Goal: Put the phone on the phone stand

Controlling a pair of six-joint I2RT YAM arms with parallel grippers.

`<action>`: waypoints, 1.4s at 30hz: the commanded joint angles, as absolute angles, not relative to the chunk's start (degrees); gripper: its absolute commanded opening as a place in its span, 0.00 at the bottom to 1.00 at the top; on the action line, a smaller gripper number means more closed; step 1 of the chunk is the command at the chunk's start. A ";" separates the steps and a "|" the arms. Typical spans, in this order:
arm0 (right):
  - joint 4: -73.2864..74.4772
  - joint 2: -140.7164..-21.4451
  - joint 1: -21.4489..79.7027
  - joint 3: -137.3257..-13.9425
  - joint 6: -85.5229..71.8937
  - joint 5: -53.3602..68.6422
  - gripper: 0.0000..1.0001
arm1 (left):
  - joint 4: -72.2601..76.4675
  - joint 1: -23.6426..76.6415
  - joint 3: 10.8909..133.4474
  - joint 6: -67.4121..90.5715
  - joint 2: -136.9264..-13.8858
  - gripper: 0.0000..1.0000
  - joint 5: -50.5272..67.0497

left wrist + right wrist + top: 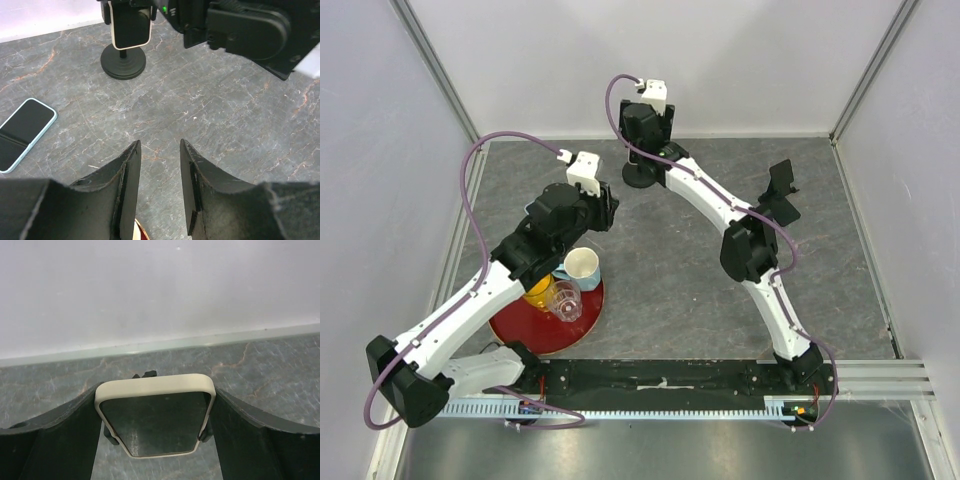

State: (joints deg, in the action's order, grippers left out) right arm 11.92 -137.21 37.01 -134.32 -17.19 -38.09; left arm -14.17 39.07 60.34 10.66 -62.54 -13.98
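A phone in a cream case [155, 417] stands upright between my right gripper's [156, 390] fingers, which press its two side edges. The black side clips of the phone stand [109, 436] show behind its lower corners. In the left wrist view the same phone [131, 27] sits atop the phone stand's thin post and round black base [123, 62], the right gripper around it. From above, the right gripper [645, 140] hangs over that stand [640, 178] at the back. My left gripper [160, 142] is open and empty, high over the grey table, short of the stand.
A second phone in a light blue case [25, 132] lies flat to the left. A red plate [525, 335] carries a light blue cup [582, 266], a clear glass [565, 298] and a yellow cup. A black folding holder [782, 195] stands at the right. Walls close three sides.
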 commanded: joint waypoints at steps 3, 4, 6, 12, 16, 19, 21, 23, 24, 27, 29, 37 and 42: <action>5.37 -142.29 37.53 -140.97 -16.00 -39.37 0.00 | -12.04 38.32 60.56 13.18 -61.79 0.43 -12.57; 4.75 -142.47 37.53 -140.98 -15.56 -39.46 0.00 | -11.95 38.23 60.47 13.27 -61.79 0.43 -12.39; 3.17 -143.43 37.53 -141.24 -15.03 -39.64 0.00 | -11.87 37.80 60.47 13.45 -61.96 0.43 -12.13; 2.55 -145.20 37.53 -142.38 -15.21 -39.29 0.05 | -11.95 37.09 60.56 14.15 -62.66 0.43 -10.90; 2.64 -144.14 37.53 -141.07 -15.38 -38.59 0.39 | -11.78 36.30 60.47 14.50 -62.58 0.43 -10.37; 3.08 -142.56 37.62 -139.84 -15.12 -37.97 0.63 | -11.78 35.69 60.38 14.94 -62.93 0.43 -9.67; 4.13 -141.25 37.53 -139.22 -15.12 -36.48 0.78 | -11.78 34.90 60.47 15.29 -63.19 0.43 -8.53; 5.09 -139.67 37.79 -138.26 -14.94 -34.64 0.98 | -11.69 34.11 60.47 15.82 -63.19 0.43 -7.48; 5.45 -139.05 37.97 -137.99 -14.33 -34.02 0.98 | -11.69 33.93 60.47 16.08 -63.11 0.43 -7.21; 6.50 -136.15 38.14 -135.97 -13.45 -32.52 0.98 | -11.60 33.14 60.38 16.35 -62.75 0.43 -6.86; 7.11 -133.61 38.06 -133.96 -12.66 -31.91 0.98 | -11.51 32.70 60.21 16.44 -62.32 0.42 -6.94; 9.67 -118.51 38.14 -121.13 -8.01 -30.40 0.98 | -11.34 31.91 60.21 16.70 -61.70 0.42 -6.15; 8.18 -109.00 36.13 -106.90 -4.31 -33.13 0.98 | -11.16 31.73 60.12 16.87 -61.52 0.42 -5.63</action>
